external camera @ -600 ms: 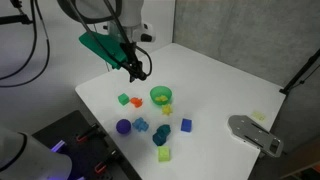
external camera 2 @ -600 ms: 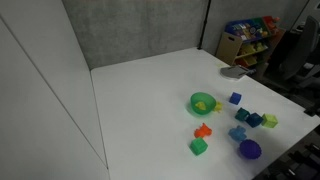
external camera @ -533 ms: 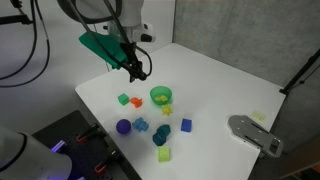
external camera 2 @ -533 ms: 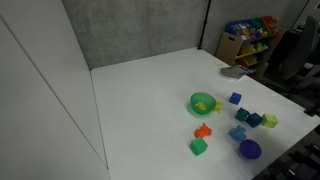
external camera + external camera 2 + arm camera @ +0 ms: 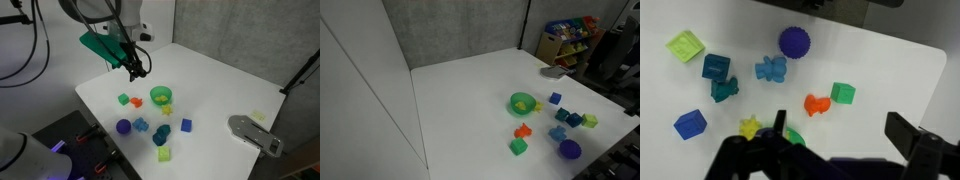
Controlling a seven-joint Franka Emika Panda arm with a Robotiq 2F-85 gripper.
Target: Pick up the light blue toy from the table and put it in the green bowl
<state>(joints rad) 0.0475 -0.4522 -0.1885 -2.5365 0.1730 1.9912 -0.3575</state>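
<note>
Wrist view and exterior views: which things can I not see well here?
Green bowl: wrist view, mostly hidden behind the gripper, which is itself blurred and cut off by the bottom edge.
Light blue toy: in an exterior view, too small to tell its shape.

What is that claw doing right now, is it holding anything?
The gripper: open, holding nothing.

On my wrist view I see a purple ball (image 5: pixel 794 41) at top centre, a lime cube (image 5: pixel 685 46) upper left, a blue cube (image 5: pixel 689 123) lower left, and mid-frame an orange toy (image 5: pixel 817 104) just beside a green cube (image 5: pixel 843 93).
</note>
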